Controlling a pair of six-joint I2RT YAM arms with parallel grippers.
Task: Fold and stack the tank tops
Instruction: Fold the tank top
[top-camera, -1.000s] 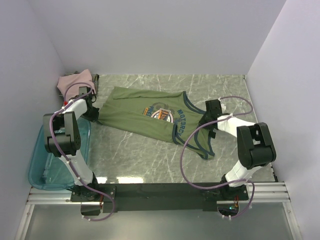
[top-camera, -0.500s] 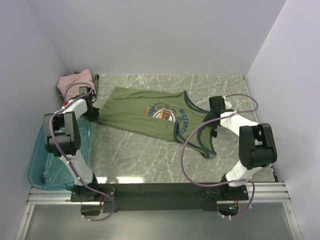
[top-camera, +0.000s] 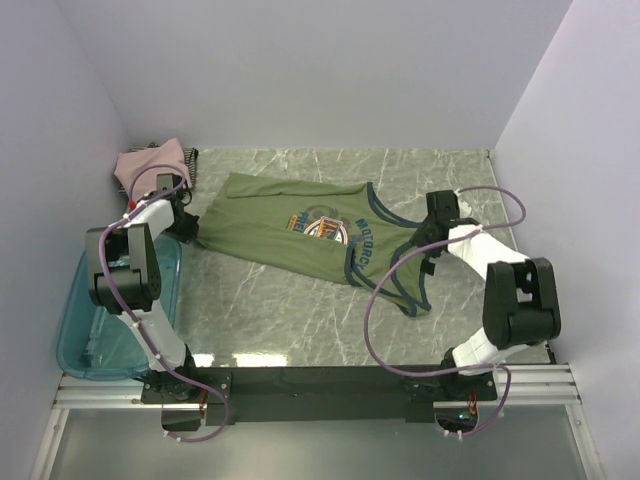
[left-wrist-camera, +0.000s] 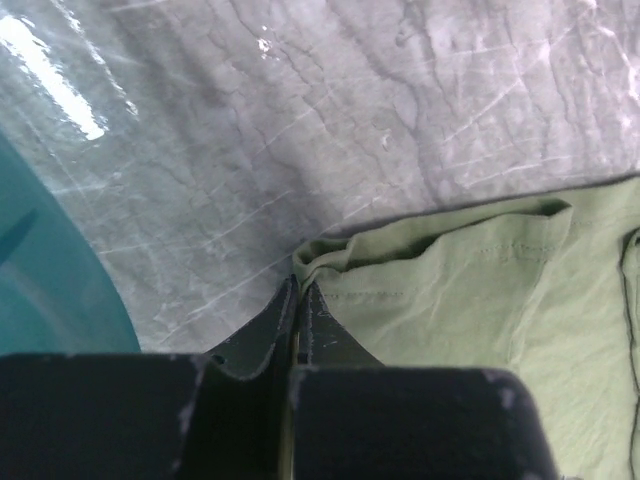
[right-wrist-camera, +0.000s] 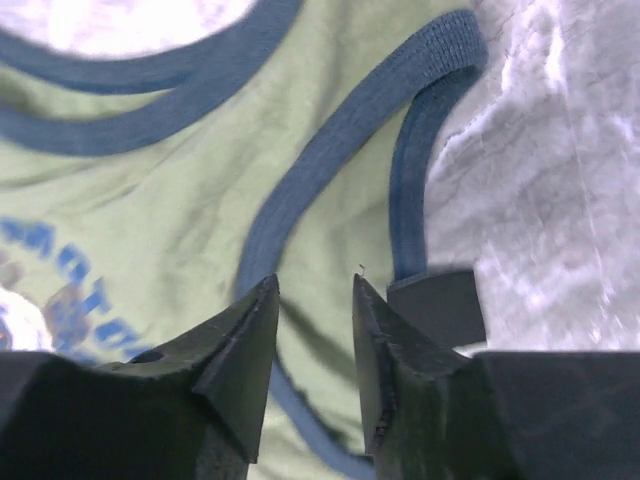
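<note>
Left tool (left-wrist-camera: 298, 292) clamps one olive tank top (top-camera: 262, 226); right tool (right-wrist-camera: 315, 285) parted; one pink top (top-camera: 150, 160).

You have a teal plastic bin (top-camera: 75, 345) at the lower left of the top view, at the left edge of the grey marbled table (top-camera: 290, 310). White walls (top-camera: 320, 70) enclose the back and sides; a black rail (top-camera: 320, 382) crosses the bottom.

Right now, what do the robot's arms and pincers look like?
The left arm and right arm are white tubes with chunky black joints. A thin purple cable loops along each. The left pincer and right pincer have dark, pointed fingers.
</note>
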